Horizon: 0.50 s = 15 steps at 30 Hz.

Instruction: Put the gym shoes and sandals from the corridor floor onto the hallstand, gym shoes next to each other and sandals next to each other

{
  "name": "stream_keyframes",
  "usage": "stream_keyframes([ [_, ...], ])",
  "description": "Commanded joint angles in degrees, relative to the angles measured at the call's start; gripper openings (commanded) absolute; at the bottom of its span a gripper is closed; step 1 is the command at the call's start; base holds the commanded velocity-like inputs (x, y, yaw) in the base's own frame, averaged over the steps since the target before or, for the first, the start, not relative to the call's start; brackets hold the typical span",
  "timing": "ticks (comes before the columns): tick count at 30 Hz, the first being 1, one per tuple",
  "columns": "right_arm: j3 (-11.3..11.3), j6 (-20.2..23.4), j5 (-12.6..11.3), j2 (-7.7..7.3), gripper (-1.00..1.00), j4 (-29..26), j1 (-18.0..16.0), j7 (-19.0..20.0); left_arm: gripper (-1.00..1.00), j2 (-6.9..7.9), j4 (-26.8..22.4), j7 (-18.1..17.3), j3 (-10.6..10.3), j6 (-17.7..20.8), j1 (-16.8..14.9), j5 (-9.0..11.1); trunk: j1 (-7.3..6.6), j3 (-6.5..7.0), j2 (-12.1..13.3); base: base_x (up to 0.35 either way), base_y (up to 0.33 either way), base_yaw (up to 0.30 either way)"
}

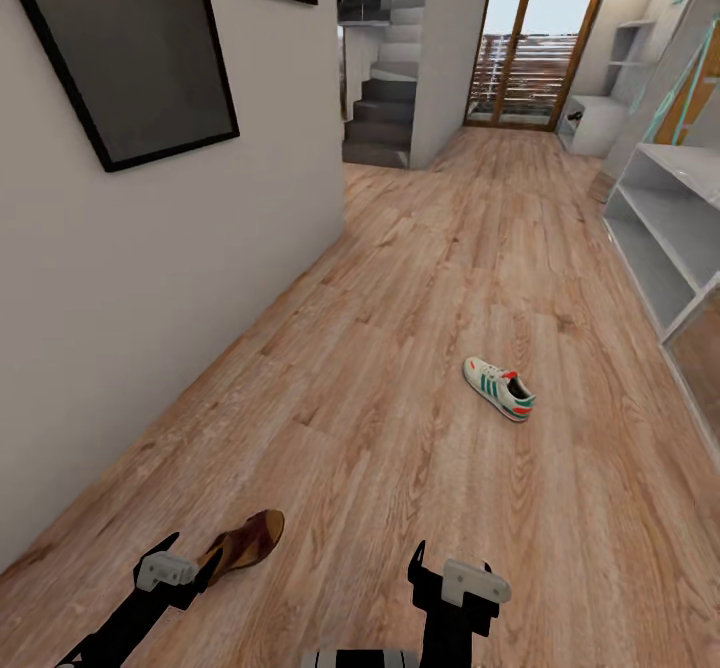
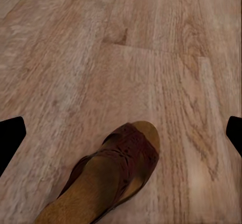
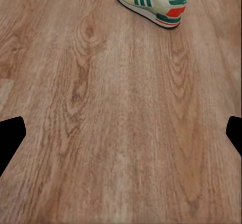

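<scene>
Head view, wood-plank corridor floor (image 1: pixel 420 278) (one gym shoe (image 1: pixel 498 388)), stairs (image 1: pixel 385 113) beyond

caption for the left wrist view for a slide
Open left gripper hovering over a brown sandal lying on the wood-plank corridor floor.

Both arms reach forward from the bottom edge of the head view. The left gripper (image 1: pixel 190 566) sits at about 7 o'clock, its dark fingers angled toward 1 o'clock. The right gripper (image 1: pixel 450 576) sits near 5 o'clock, pointing toward 12. In each wrist view two dark fingertips (image 2: pixel 11 133) (image 3: pixel 11 133) stand far apart, jaws spread wide, nothing between them.
</scene>
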Motion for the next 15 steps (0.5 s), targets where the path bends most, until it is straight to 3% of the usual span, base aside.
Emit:
stream_keyframes([
  [1, 0.1, -0.2, -0.3, -0.02, 1.00, 0.0, -0.1, -0.3, 1.00, -0.04, 0.0, -0.2, 0.2, -0.3, 0.0, -0.5, -0.01, -0.04, 0.0, 0.000, 0.000, -0.288],
  [15, 0.1, -0.2, -0.3, -0.02, 1.00, 0.0, -0.1, -0.3, 1.00, -0.02, 0.0, -0.2, 0.2, -0.3, 0.0, -0.5, -0.01, -0.04, 0.0, 0.000, 0.000, -0.288],
])
